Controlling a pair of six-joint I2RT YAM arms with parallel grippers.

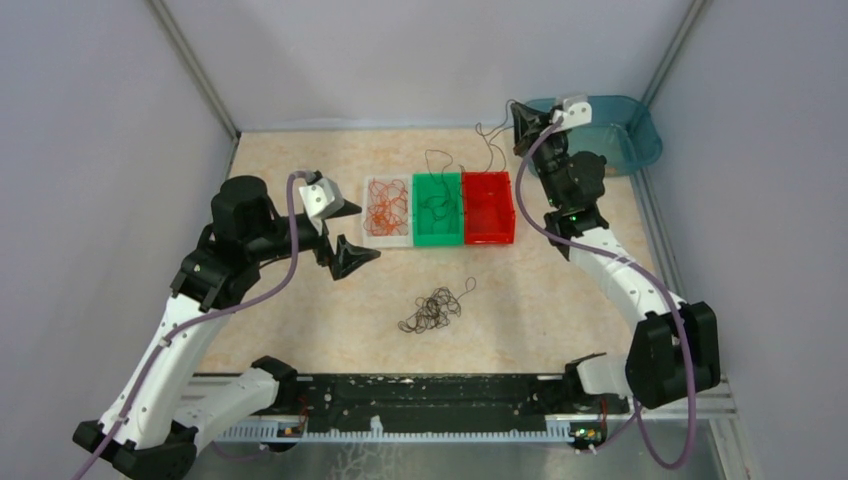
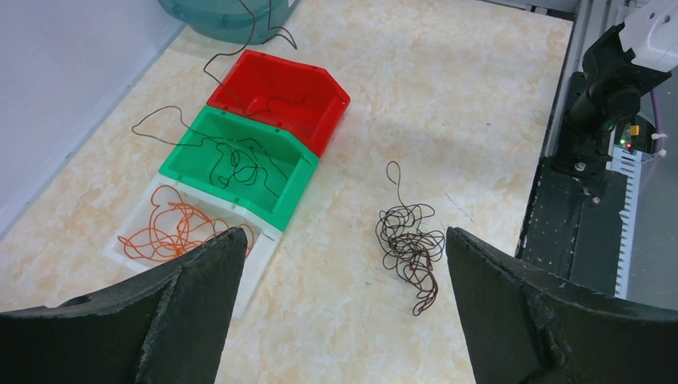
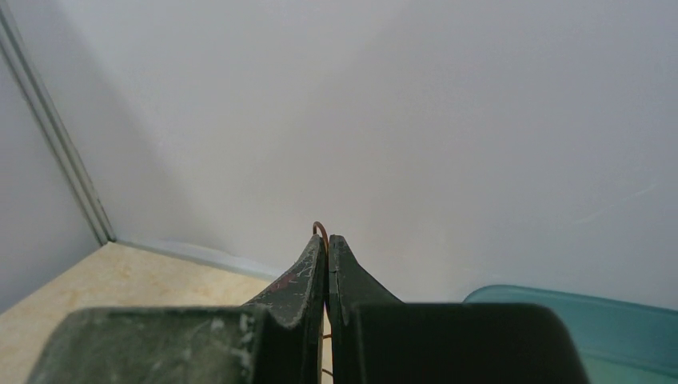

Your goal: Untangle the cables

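Note:
A tangle of dark cables (image 1: 432,312) (image 2: 409,248) lies on the table in front of the bins. My left gripper (image 1: 362,232) (image 2: 344,234) hovers open to the left of the tangle, nothing between its fingers. My right gripper (image 1: 519,124) (image 3: 328,240) is raised at the back right, shut on one thin dark cable (image 1: 487,135) (image 3: 321,228). That cable trails down over the red bin (image 1: 489,207) (image 2: 280,92). Orange cables (image 1: 386,209) (image 2: 172,228) lie in the white bin (image 1: 371,232). Dark cables (image 1: 437,205) (image 2: 236,160) lie in the green bin (image 1: 438,238).
A teal tub (image 1: 625,135) (image 3: 576,320) stands in the back right corner beside the right gripper. Grey walls close the table on three sides. A black rail (image 1: 420,405) with the arm bases runs along the near edge.

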